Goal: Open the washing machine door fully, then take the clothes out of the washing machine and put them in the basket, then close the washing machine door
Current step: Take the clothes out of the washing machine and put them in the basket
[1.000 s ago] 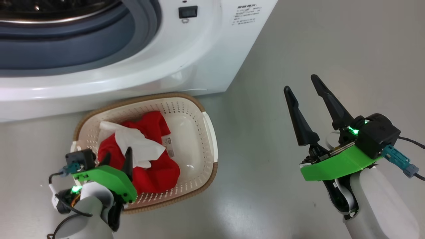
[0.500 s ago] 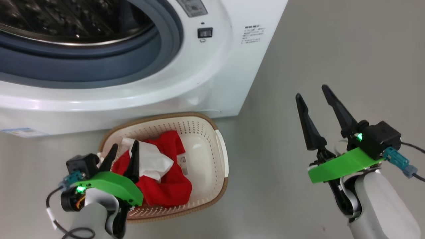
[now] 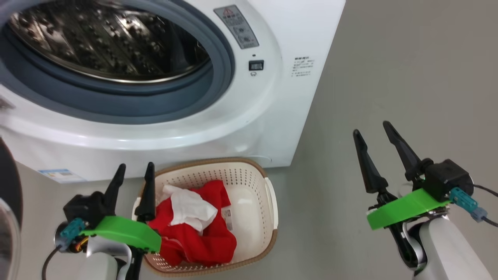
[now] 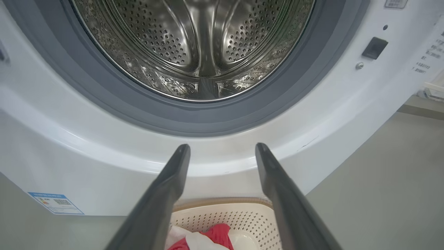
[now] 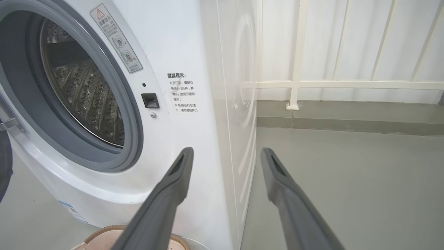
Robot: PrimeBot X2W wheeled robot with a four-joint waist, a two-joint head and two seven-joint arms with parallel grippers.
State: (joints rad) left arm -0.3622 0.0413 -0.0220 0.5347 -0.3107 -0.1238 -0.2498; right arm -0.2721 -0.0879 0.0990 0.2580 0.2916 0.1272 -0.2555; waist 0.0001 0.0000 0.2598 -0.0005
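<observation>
The washing machine (image 3: 272, 116) stands with its steel drum (image 4: 201, 45) showing no cloth inside. A black strip of the washing machine door (image 3: 7, 182) shows at the far left, swung wide. On the floor in front sits the basket (image 3: 218, 160), and the red and white clothes (image 3: 194, 229) lie in it. My left gripper (image 3: 135, 166) is open and empty at the basket's left rim, pointing at the machine front (image 4: 222, 147). Out to the right over bare floor, my right gripper (image 3: 371, 129) is open and empty, aimed at the machine's right corner (image 5: 226, 151).
Grey floor (image 3: 389, 77) stretches to the right of the machine. In the right wrist view a white railing (image 5: 295, 83) and a low kerb run behind it. A blue label (image 3: 62, 175) sits low on the machine front.
The head camera has tilted up, bringing the drum into view. My left gripper has drawn back from above the clothes to the basket's left rim. The right gripper has risen a little.
</observation>
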